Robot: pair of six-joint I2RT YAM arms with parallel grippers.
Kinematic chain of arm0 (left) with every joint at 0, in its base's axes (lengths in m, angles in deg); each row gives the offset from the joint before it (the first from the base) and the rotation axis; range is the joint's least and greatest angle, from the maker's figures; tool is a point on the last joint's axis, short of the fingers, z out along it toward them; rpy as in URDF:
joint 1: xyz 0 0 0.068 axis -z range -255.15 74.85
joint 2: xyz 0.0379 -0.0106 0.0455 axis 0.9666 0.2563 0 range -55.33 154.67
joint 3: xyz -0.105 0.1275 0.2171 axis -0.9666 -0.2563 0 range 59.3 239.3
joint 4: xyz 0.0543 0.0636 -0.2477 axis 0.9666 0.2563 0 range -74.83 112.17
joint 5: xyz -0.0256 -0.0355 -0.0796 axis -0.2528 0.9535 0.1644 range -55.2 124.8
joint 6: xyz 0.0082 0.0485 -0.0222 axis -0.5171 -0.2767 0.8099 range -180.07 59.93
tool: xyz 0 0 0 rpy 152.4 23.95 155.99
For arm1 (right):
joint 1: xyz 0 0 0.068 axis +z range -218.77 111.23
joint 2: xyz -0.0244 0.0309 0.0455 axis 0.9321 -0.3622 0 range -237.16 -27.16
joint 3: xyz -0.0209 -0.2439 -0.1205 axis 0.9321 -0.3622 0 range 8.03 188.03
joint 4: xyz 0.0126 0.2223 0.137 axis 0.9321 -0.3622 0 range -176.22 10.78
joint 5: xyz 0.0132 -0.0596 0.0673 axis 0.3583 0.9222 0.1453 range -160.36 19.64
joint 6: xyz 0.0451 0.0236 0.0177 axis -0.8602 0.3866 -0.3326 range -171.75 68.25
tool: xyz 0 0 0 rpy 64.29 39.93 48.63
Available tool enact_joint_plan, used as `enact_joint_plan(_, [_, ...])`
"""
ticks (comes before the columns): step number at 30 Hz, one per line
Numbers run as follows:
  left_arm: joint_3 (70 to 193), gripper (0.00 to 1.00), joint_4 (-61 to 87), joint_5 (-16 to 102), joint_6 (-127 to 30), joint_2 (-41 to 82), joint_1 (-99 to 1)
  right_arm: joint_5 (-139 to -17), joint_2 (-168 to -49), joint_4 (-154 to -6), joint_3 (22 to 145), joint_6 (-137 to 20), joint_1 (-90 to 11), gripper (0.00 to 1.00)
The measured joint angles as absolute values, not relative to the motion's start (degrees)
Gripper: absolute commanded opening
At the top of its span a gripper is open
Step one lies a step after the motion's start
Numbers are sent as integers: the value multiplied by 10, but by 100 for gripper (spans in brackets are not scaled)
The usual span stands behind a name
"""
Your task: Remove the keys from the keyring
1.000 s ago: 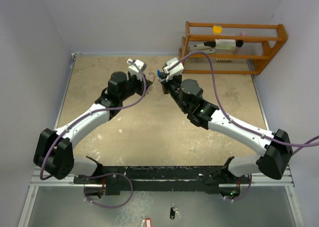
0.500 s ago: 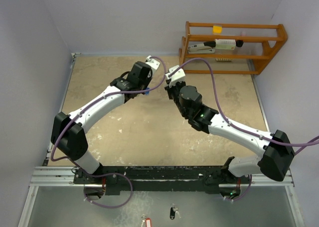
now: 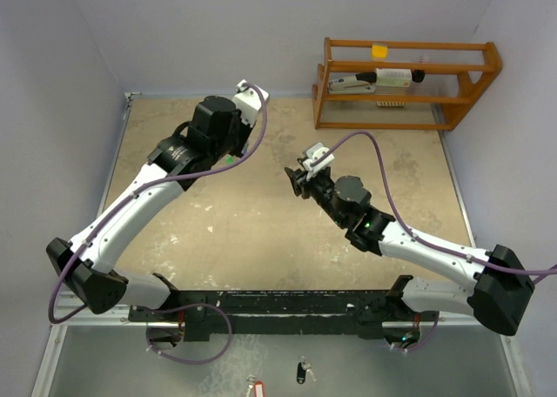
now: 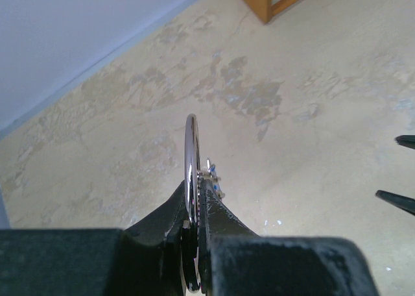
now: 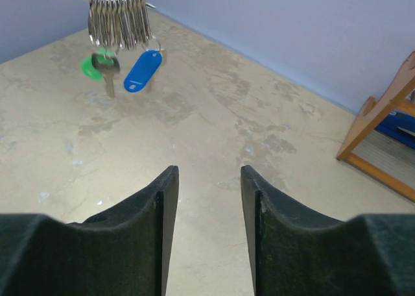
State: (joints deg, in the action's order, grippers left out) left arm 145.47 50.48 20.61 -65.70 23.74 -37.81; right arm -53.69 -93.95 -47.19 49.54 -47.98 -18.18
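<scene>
One tabletop [image 3: 261, 232] carries one wooden rack [image 3: 405, 75] at its far right. Two arms reach in, the left arm [image 3: 130, 214] and the right arm [image 3: 426, 245]. The left hand [image 4: 196, 193] is clamped tight on the single keyring [image 5: 120, 20], which is up off the tabletop. The right hand [image 5: 207, 176] gapes wide, holding nothing, with the keyring ahead to its left and apart from it. A bunch of silver metal pieces dangles below the keyring, with a key, a green piece [image 5: 95, 67] and a blue tag [image 5: 142, 69].
</scene>
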Motion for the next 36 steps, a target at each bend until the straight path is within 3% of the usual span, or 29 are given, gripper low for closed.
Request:
enact_joint_plan(11, [1460, 0, 505, 337, -638, 186, -375, -599, -904, -380, 438, -487, -182, 63])
enact_joint_plan(36, [1461, 0, 504, 444, -579, 157, -375, -645, -951, -308, 450, -488, -182, 63])
